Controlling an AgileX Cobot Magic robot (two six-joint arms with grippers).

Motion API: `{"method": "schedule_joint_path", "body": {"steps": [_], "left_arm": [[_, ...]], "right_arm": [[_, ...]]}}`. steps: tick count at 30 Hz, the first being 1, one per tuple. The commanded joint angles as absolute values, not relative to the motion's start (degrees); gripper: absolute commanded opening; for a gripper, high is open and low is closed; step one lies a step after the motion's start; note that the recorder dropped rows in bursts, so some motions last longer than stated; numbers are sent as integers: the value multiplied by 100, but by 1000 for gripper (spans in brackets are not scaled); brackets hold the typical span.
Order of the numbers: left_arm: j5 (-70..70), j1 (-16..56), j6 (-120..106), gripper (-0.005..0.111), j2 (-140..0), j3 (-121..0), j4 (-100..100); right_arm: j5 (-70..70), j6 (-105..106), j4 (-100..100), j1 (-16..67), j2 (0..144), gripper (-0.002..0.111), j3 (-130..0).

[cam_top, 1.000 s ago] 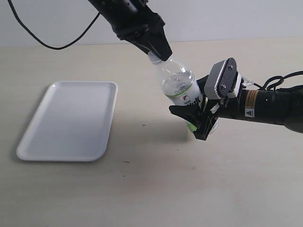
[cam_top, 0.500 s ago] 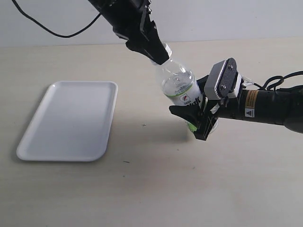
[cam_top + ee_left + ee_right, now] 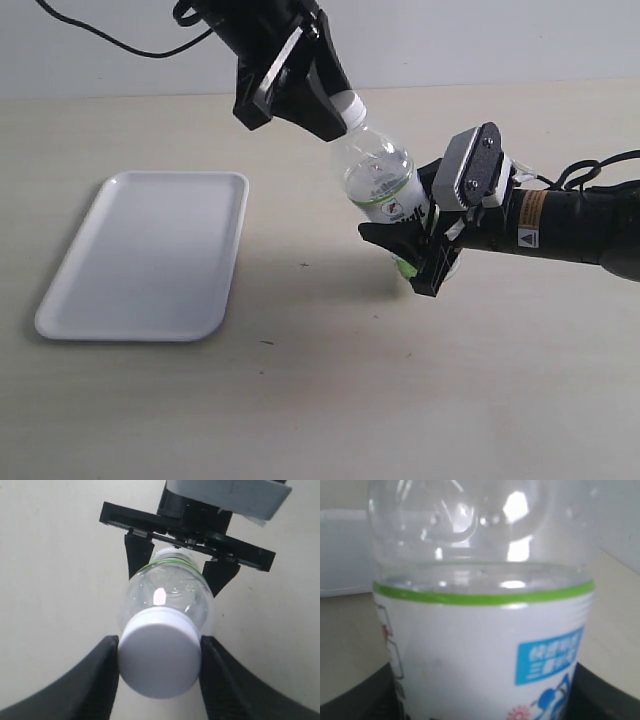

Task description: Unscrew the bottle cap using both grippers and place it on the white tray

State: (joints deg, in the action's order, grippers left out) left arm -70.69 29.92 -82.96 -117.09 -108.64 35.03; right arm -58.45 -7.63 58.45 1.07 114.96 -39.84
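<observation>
The clear bottle (image 3: 383, 183) with its white-and-green label leans to the upper left, its base just above the table. My right gripper (image 3: 415, 250) is shut on its labelled lower body (image 3: 480, 645), with black fingers (image 3: 602, 695) pressing either side. At the bottle's neck sits the white bottle cap (image 3: 349, 103), with my left gripper (image 3: 335, 112) shut on it from above. In the left wrist view the cap (image 3: 160, 662) fills the gap between the two black fingers (image 3: 102, 677). The white tray (image 3: 150, 255) lies flat on the table to the left and holds nothing.
The beige table (image 3: 330, 400) runs to a pale back wall. A black cable (image 3: 100, 40) loops down from the left arm above the tray side. The right arm's black body with a warning sticker (image 3: 527, 237) stretches in from the right edge.
The left gripper has turned about the cap, so its broad side now faces the exterior view and more of the cap shows. The bottle and right gripper have stayed put.
</observation>
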Motion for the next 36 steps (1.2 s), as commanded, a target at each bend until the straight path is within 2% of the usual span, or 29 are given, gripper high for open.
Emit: {"method": "schedule_joint_path", "body": {"steps": [1, 19, 36], "left_arm": [[-6973, 2993, -9034, 3, -11656, -10860, 3465], [-6653, 2993, -10988, 3, -11656, -10860, 3737], [-6730, 2993, -10995, 3, -11656, -10860, 3785]], "right_arm": [[-5997, -760, 5905, 104, 11478, 0, -3980], [-5986, -755, 5905, 104, 11478, 0, -3980], [-5975, -672, 5905, 104, 11478, 0, -3980]]}}
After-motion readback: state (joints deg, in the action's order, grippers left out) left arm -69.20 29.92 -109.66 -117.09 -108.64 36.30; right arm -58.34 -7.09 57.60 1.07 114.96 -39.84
